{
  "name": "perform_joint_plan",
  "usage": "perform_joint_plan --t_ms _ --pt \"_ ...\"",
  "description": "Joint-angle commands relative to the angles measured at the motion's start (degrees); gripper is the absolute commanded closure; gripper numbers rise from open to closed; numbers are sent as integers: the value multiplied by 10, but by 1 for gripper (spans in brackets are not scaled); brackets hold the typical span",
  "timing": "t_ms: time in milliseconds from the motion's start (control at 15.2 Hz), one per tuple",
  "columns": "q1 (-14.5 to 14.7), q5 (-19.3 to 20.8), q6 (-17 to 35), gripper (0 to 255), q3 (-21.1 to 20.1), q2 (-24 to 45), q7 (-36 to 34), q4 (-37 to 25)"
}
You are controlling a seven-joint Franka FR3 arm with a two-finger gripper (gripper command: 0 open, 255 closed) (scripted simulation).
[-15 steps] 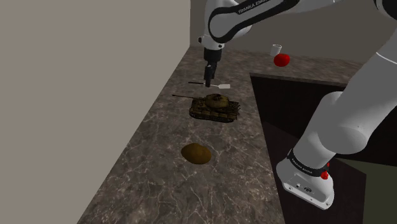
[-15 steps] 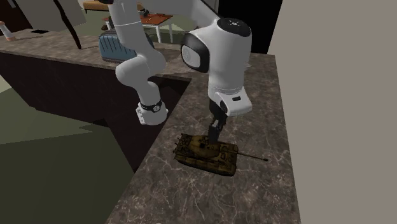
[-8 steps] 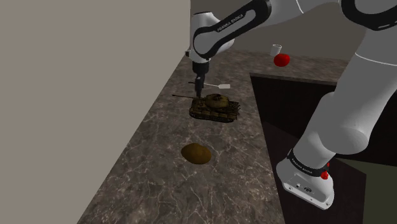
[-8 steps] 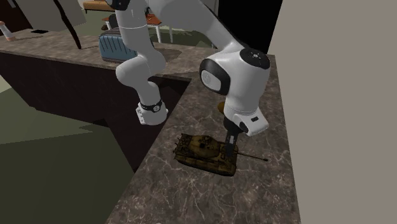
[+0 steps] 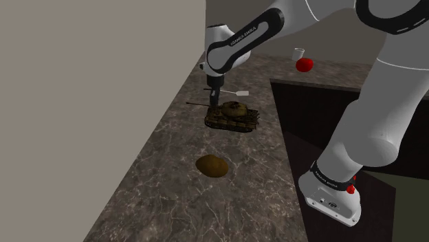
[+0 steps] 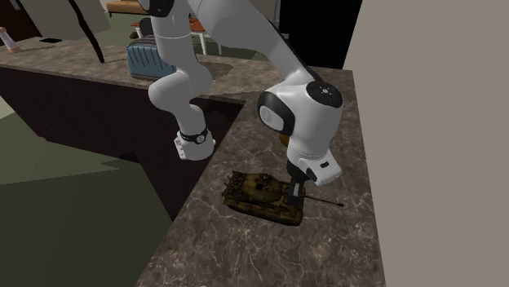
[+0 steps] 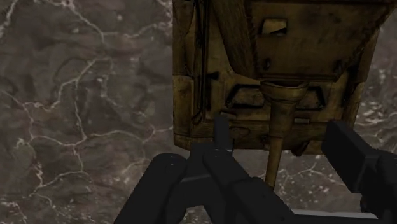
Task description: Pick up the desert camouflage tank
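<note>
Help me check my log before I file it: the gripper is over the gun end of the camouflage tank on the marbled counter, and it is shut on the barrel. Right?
Not quite. The gripper is over the gun end of the tank, but it is open: in the wrist view its fingers stand apart, with the barrel between them, untouched.

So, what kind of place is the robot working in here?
Probably a home kitchen. A dark marbled countertop runs along a plain wall and turns a corner, and a white spatula-like utensil and a red fruit-like thing lie on it. The toy tank is the odd one.
</note>
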State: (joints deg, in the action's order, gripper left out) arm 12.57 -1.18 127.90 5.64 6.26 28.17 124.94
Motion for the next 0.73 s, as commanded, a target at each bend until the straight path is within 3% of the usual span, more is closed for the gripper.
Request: perform_joint_plan --t_ms 0,660 --pt "0 0 2 255 0 1 0 0" --pt "0 1 -12 255 0 -9 -1 -4"
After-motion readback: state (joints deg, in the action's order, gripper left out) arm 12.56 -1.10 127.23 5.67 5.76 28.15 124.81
